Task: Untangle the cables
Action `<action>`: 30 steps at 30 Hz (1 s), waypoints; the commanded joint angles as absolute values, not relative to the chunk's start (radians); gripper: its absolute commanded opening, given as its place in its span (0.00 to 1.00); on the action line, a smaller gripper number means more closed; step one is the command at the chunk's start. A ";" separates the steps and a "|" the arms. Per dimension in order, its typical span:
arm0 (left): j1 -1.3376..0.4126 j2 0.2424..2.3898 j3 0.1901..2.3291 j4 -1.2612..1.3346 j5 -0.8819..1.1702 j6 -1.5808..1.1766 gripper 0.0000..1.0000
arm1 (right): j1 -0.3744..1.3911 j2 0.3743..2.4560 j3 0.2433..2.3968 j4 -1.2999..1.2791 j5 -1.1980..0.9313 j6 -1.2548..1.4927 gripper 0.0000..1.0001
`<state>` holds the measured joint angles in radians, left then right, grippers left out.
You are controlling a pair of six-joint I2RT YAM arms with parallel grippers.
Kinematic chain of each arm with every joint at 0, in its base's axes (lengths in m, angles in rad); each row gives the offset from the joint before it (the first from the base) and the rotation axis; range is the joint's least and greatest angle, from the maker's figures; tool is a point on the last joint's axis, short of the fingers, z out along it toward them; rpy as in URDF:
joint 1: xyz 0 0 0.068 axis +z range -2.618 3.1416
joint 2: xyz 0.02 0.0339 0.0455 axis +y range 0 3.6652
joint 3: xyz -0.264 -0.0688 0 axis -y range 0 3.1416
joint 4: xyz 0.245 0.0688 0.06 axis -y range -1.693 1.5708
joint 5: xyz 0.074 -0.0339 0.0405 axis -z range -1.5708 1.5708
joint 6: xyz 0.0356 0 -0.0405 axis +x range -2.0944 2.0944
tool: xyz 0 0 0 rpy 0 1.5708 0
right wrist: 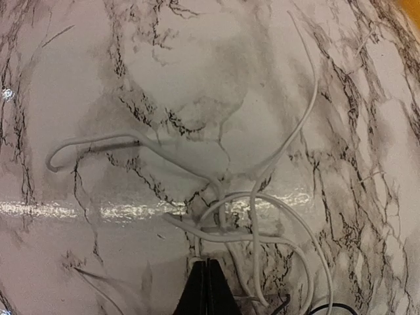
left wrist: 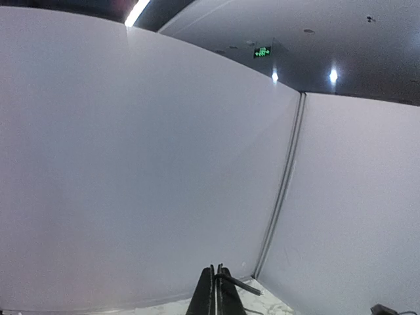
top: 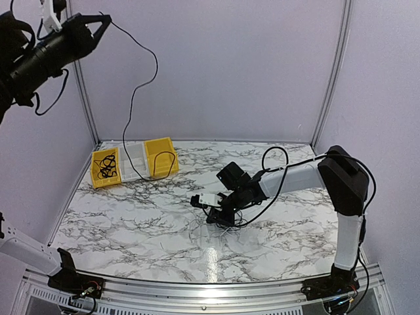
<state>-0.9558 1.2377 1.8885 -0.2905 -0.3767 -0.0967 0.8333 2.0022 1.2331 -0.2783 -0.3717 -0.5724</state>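
Observation:
My left gripper (top: 105,23) is raised high at the back left, shut on one end of a thin black cable (top: 134,92). That cable hangs in a long curve down to the right yellow bin (top: 161,152). In the left wrist view the gripper (left wrist: 216,270) pinches the black cable (left wrist: 246,287), whose short end sticks out to the right. My right gripper (top: 214,218) is down on the table's middle. In the right wrist view it (right wrist: 207,261) is shut at a strand of the looped white cable (right wrist: 262,203), which lies spread on the marble.
Three small bins stand in a row at the back left: a yellow bin (top: 97,177) holding coiled black cables (top: 108,167), a white bin (top: 134,161), and the other yellow one. Pale walls enclose the marble table (top: 131,223) on three sides.

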 commanded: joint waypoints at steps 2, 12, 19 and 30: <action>-0.958 1.345 2.086 -0.312 -0.619 0.119 0.00 | 0.831 2.080 1.224 -0.355 -0.331 -0.566 0.03; -0.877 1.344 1.998 -0.298 -0.759 0.232 0.00 | 0.831 1.963 1.240 -0.419 -0.359 -0.604 0.23; -0.640 1.291 1.807 -0.306 -0.662 0.152 0.00 | 0.801 1.741 1.229 -0.462 -0.382 -0.620 0.50; -0.310 1.374 1.737 -0.350 -0.411 -0.008 0.00 | 0.628 1.525 1.115 -0.436 -0.400 -0.610 0.63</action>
